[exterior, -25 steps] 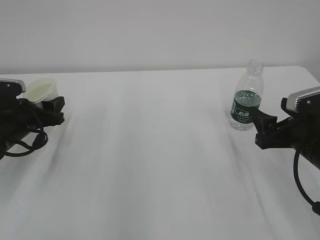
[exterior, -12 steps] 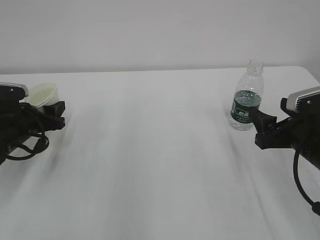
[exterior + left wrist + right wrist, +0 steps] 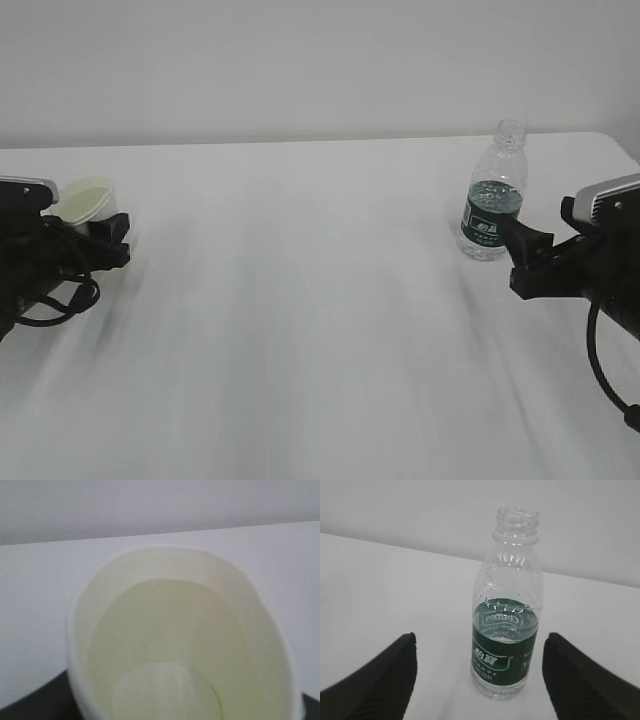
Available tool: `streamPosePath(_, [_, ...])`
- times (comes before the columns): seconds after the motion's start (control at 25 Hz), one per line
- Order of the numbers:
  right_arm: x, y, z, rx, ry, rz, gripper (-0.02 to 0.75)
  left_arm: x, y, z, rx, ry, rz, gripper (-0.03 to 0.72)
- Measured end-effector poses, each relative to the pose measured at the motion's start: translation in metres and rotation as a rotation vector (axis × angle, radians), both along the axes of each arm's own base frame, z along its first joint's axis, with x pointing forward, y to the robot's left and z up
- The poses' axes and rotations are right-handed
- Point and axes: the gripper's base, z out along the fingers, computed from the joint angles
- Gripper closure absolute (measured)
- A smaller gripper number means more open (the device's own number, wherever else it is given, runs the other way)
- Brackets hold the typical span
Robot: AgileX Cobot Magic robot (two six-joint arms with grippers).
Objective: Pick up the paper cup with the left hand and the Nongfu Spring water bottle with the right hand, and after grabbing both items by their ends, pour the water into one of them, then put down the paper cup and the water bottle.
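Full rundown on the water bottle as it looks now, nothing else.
The water bottle is small, clear ribbed plastic, with a dark green label bearing white marks around its lower body. Its threaded neck has no cap. Water fills roughly the lower half. It stands upright on the white table at the right. The right gripper is open, fingers either side, not touching it.

— What lies ahead of the right gripper (image 3: 479, 680)?
— The water bottle (image 3: 507, 615) stands upright ahead of its spread fingers, white table (image 3: 300, 300) bare on both sides.
— And the left gripper (image 3: 105, 240)?
— The paper cup (image 3: 180, 645) fills its front; beyond the rim, open tabletop up to the wall (image 3: 300, 60).
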Motion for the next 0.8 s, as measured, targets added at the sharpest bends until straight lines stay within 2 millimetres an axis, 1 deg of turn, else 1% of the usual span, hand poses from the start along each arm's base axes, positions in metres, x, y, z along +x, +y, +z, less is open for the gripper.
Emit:
streamPosePath(0.32, [-0.011, -0.001, -0.007, -0.006, 0.042, 0.001, 0.145, 0.0, 0.002, 0.0, 0.001, 0.0, 0.022, 0.234])
streamPosePath(0.64, [-0.012, -0.002, -0.008, -0.004, 0.046, 0.001, 0.145, 0.0, 0.002, -0.001, 0.009, 0.001, 0.026, 0.234])
streamPosePath(0.8, [-0.012, -0.002, -0.008, -0.002, 0.046, 0.001, 0.145, 0.0, 0.003, -0.005, 0.01, 0.012, 0.027, 0.234])
